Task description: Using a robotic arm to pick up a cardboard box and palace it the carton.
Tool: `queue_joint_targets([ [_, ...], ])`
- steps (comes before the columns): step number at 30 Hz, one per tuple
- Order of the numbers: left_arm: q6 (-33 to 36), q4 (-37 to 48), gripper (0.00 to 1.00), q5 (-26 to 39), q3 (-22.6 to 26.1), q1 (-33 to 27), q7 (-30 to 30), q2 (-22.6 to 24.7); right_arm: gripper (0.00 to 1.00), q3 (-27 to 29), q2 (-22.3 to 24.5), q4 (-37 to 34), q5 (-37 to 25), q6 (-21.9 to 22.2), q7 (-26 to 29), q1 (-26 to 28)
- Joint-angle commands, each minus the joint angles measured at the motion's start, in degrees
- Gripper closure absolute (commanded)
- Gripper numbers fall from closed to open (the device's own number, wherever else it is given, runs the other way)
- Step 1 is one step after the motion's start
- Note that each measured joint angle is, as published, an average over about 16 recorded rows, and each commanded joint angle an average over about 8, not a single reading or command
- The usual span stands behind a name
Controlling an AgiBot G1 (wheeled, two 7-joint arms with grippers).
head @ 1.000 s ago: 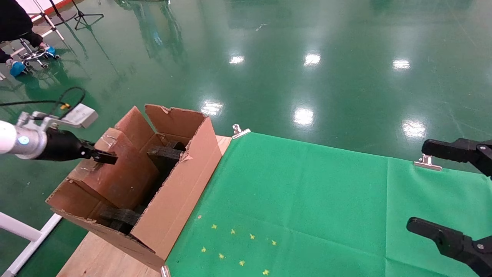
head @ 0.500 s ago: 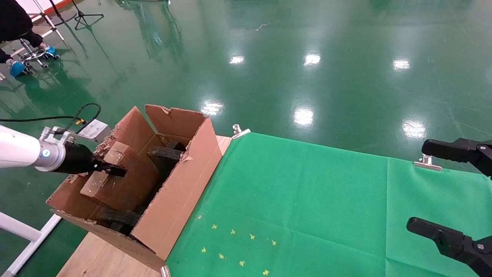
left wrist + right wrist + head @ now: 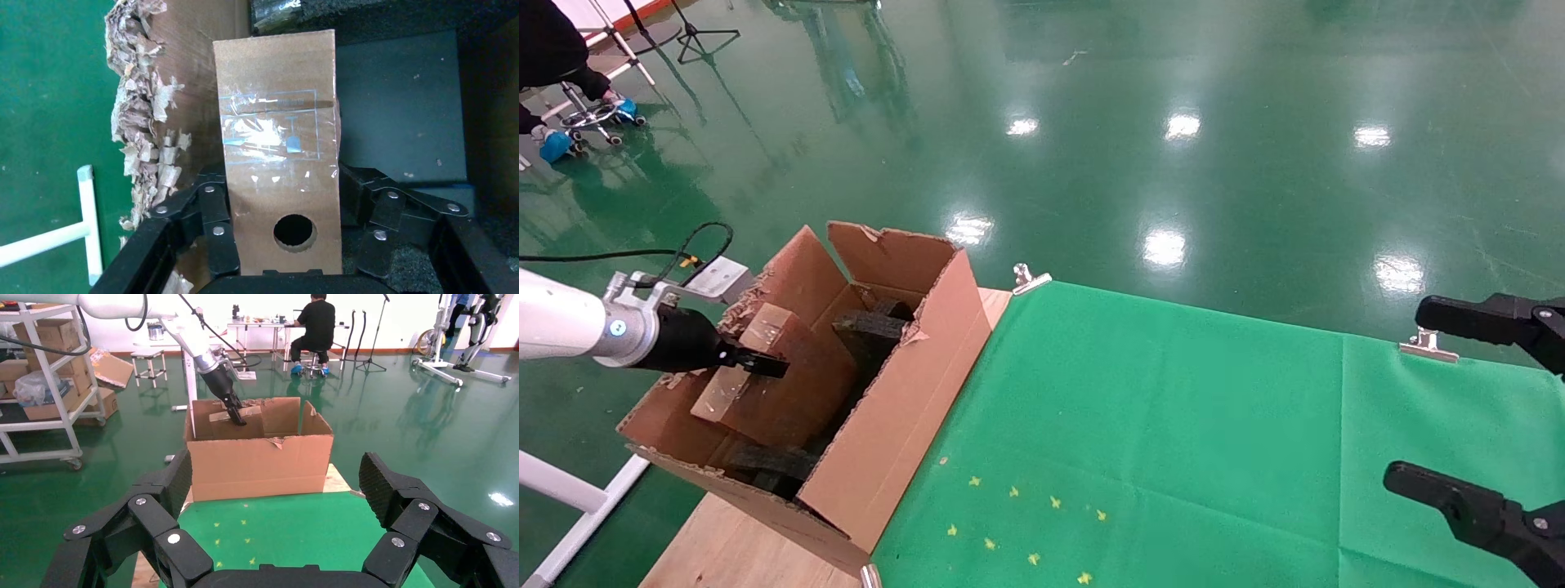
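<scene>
Cardboard box (image 3: 278,171) clamped between left end effector (image 3: 287,214) fingers | inside carton (image 3: 903,384) | right end effector (image 3: 281,496) wide

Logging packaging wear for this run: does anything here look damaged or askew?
Yes. The large brown corrugated carton has a ragged, shredded flap edge beside the small reddish-brown cardboard box. That box sits tilted inside the carton, gripped by the left gripper. The right gripper is open, apart.

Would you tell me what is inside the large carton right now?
Inside the carton are the cardboard box, gripped by the left gripper, and black foam pieces. The carton's floor under the box is hidden. The right gripper is parked open.
</scene>
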Motion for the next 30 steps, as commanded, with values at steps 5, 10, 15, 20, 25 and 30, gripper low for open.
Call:
queue_joint_targets([
  [5, 0.3, -0.1, 0.00, 0.1, 0.0, 0.0, 0.0, -0.1, 0.00, 0.0, 0.0, 0.0, 0.0, 0.0, 0.0, 0.0],
  [10, 0.7, -0.7, 0.00, 0.1, 0.0, -0.6, 0.5, -0.2, 0.00, 0.0, 0.0, 0.0, 0.0, 0.0, 0.0, 0.0],
  [15, 2.7, -3.3, 0.00, -1.1, -0.9, -2.8, 2.4, -1.0, 0.00, 0.0, 0.0, 0.0, 0.0, 0.0, 0.0, 0.0],
  [20, 5.7, -8.3, 0.00, -3.2, -2.3, -5.3, 5.2, -2.9, 0.00, 0.0, 0.0, 0.0, 0.0, 0.0, 0.0, 0.0],
  [25, 8.0, -13.9, 0.00, -4.3, -3.0, -6.4, 6.3, -4.7, 0.00, 0.0, 0.0, 0.0, 0.0, 0.0, 0.0, 0.0],
  [30, 9.3, -17.3, 0.00, -4.7, -3.1, -6.5, 6.6, -5.5, 0.00, 0.0, 0.0, 0.0, 0.0, 0.0, 0.0, 0.0],
])
